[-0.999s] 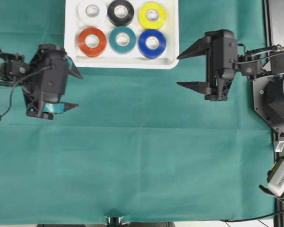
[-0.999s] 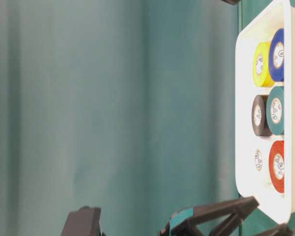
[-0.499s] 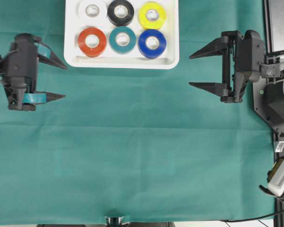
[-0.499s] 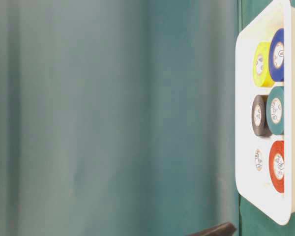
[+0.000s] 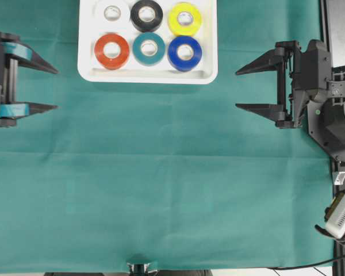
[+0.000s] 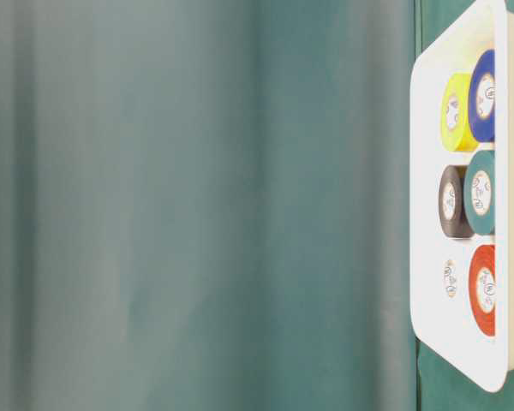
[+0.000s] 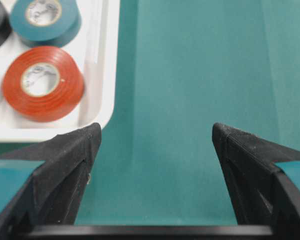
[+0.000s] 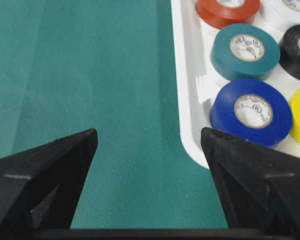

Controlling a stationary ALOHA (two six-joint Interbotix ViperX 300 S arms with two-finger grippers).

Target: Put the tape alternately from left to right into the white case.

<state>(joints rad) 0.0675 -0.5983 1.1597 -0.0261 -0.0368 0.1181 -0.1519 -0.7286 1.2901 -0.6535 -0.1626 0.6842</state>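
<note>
Six tape rolls [image 5: 148, 33] seated in white case [image 5: 146, 76], two rows of three, none left outside. Judged complete; no further pick called for, only parking. Left claw [image 5: 43, 86] spread, empty, left of case. Right claw [image 5: 247, 89] spread, empty, right of case. Green cloth [image 5: 161, 184] over desk, flat and bare between claws.

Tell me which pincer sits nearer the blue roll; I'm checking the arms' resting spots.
Right. The right pincer is open above the cloth right of the blue roll, just past the white case. The left pincer is open beyond the case's opposite end.
</note>
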